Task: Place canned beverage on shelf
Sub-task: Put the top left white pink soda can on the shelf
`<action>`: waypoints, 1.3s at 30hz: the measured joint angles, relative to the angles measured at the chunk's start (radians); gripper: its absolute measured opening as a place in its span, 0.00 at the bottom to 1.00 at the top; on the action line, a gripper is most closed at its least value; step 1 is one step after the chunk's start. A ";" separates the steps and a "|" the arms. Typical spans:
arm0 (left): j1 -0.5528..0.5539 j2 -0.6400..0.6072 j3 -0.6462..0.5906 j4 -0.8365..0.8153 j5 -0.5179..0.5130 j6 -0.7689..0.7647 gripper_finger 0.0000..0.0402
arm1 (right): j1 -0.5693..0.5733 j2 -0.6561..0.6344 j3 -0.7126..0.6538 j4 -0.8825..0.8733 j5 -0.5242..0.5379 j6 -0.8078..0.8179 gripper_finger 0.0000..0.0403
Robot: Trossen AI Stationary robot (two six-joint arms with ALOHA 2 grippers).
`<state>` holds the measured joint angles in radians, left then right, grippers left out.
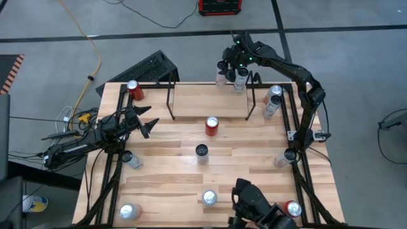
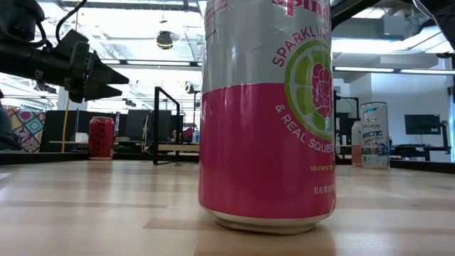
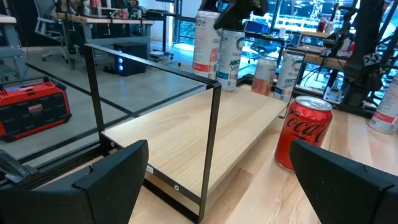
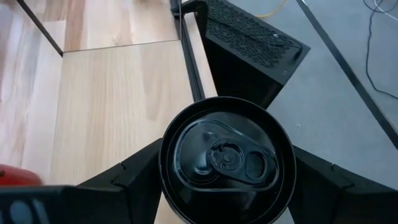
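Right gripper (image 4: 224,163): closed on the held can (image 4: 224,158), one finger (image 4: 127,174) on each side of the body, just under the rim. Side grip leaves the base free to set down.
Where it is: over the far right end of the shelf (image 1: 203,102), arm reaching across from the right side of the table (image 1: 165,172).
Held can location: at the back right corner of the light wood board (image 4: 118,93), near one other can (image 3: 205,37) standing there. Can't tell if its base touches the board or hangs just above it.
Held can axis: long axis vertical, dark lid and pull tab facing straight up at the wrist camera. No tilt visible.
Why upright: my guess is it's kept plumb so it lands flat and doesn't knock its neighbour.
Left gripper (image 1: 145,124): fingers spread wide, holding nothing, waiting over the left part of the table and facing the shelf's left end.
Coca-Cola can (image 3: 305,134): upright on the table just in front of the shelf, not on the board.
Other cans: dark-topped can (image 1: 201,151) mid-table, pink can (image 2: 266,114) right by the low camera, all standing.
Black perforated box (image 4: 249,43): beyond the shelf's left end, off the board.
Stage: placement looks near done; release is likely what's left.
Risk: tight spot beside the other can and the thin rod upright (image 3: 214,143).
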<state>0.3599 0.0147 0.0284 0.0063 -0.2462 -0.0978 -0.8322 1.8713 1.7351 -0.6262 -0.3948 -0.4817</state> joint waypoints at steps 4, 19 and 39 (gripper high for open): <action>0.000 0.000 0.000 0.000 0.000 0.000 0.93 | 0.002 0.000 0.000 -0.001 0.001 0.003 0.73; 0.000 0.000 0.000 0.000 0.000 0.000 0.93 | -0.002 0.000 0.000 -0.023 0.004 0.026 0.73; 0.000 0.000 0.000 0.000 0.000 0.000 0.93 | -0.002 -0.002 -0.094 0.035 0.035 0.039 0.73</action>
<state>0.3598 0.0148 0.0283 0.0062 -0.2465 -0.0977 -0.8343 1.8690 1.6410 -0.5913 -0.3601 -0.4423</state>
